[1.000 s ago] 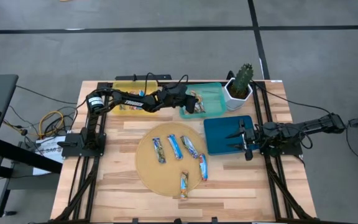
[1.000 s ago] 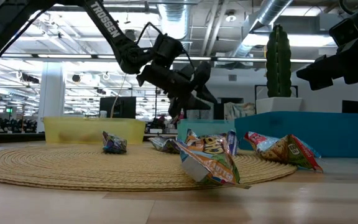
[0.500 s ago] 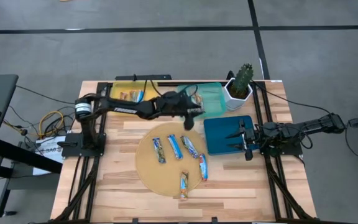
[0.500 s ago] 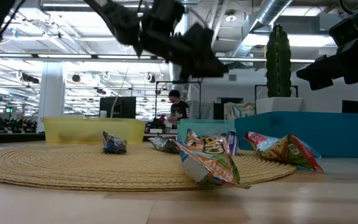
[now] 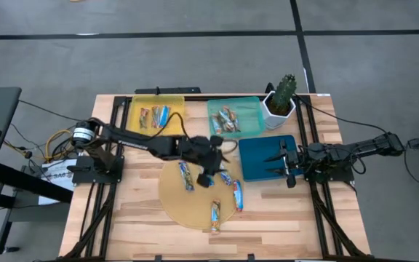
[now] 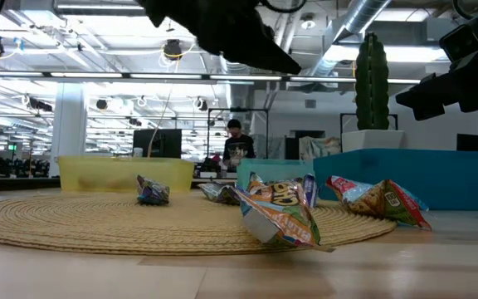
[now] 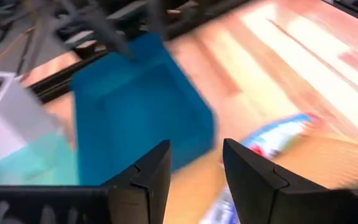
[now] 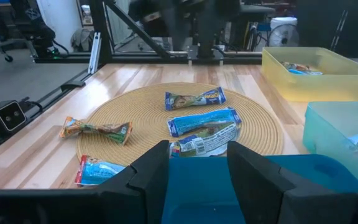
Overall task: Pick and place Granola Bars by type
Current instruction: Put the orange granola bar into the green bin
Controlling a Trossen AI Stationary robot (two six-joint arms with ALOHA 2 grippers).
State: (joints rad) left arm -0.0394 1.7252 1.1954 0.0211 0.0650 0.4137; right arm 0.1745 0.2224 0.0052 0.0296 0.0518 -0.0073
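The left hand (image 5: pixel 204 177), spread and empty, hangs over the round straw mat (image 5: pixel 173 200) where shiny-wrapped Granola Bars (image 5: pixel 236 196) lie. Next job, I think: drop, pinch one. The right hand (image 5: pixel 288 163) waits, spread, at 3 o'clock.

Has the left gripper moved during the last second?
Yes. In the high view the left gripper has moved from beside the teal tray toward the table's near edge; it is now over the round mat.

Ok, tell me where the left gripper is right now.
In the high view the left gripper hangs open and empty over the round woven mat, above the bars near its middle, left of the blue tray.
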